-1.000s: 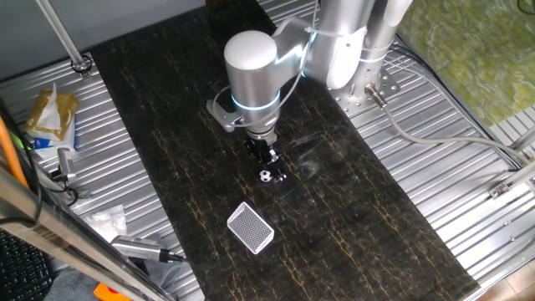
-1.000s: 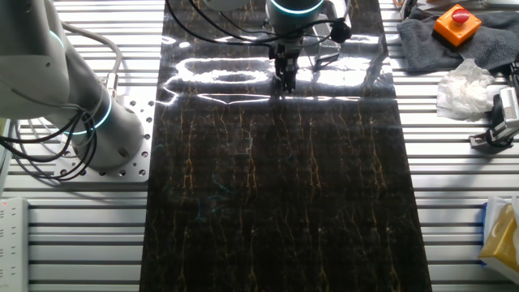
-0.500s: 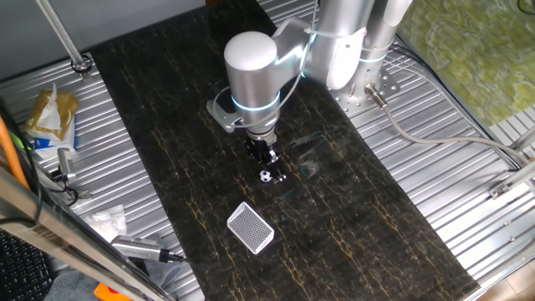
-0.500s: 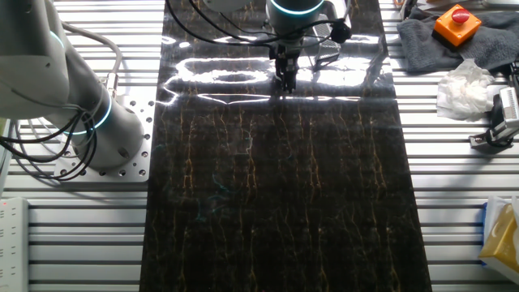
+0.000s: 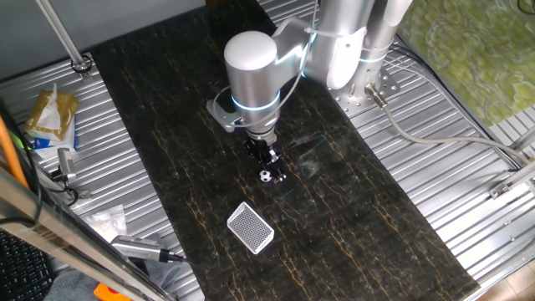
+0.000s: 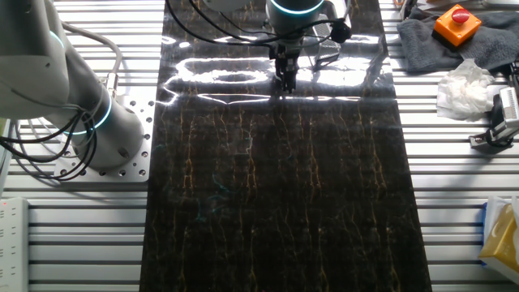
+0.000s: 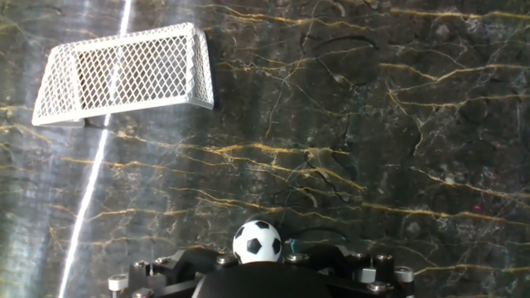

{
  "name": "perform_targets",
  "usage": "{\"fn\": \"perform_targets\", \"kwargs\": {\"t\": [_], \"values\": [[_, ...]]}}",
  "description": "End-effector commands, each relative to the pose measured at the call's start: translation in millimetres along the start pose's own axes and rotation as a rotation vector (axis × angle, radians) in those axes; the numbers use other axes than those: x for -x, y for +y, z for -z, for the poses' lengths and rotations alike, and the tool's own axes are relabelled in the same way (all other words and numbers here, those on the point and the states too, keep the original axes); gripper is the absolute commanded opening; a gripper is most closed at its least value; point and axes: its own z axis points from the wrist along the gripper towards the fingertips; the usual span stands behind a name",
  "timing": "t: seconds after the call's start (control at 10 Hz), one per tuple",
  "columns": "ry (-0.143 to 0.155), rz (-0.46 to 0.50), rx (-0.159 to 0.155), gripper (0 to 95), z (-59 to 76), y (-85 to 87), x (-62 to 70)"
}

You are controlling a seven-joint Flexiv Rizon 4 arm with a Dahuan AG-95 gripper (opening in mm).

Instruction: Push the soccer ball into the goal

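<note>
White with black patches, the soccer ball sits right at my gripper, low over the dark marble desk; I cannot tell how its fingers are set. Farther off to the left in my hand view, well apart, stands the goal.

You look down along hand onto dark marble tabletop with gold veins. Soccer ball, white with black patches, sits at bottom centre, right against dark gripper body that fills bottom edge. Your fingertips not distinguishable; jaw state unclear. Goal, white frame with grey mesh, lies upper left, well apart from ball, off to left of ball's line. Bright reflection streak runs top to bottom down left side, crossing under goal
</note>
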Motion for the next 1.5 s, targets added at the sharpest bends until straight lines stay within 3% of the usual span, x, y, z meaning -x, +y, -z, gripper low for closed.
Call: {"fn": "perform_targets", "kwargs": {"t": [0.1, 0.2, 0.5, 0.8, 0.9, 1.1, 1.2, 1.3, 1.4, 1.5], "values": [[0.000, 0.000, 0.000, 95.0, -0.2, 0.0, 0.0], [-0.085, 0.348, -0.305, 95.0, -20.8, 24.7, 45.2], [-0.084, 0.337, -0.300, 95.0, -20.9, 24.7, 45.2], [-0.088, 0.308, -0.274, 95.0, -20.9, 24.7, 45.2], [-0.083, 0.310, -0.266, 95.0, -20.9, 24.7, 45.2], [-0.041, 0.322, -0.246, 95.0, -20.9, 24.7, 45.2], [-0.019, 0.341, -0.238, 76.0, -20.9, 24.7, 45.2], [-0.018, 0.351, -0.233, 76.0, -20.9, 24.7, 45.2], [-0.019, 0.368, -0.212, 95.0, -20.9, 24.7, 45.2], [-0.015, 0.377, -0.208, 95.0, -20.9, 24.7, 45.2]]}}
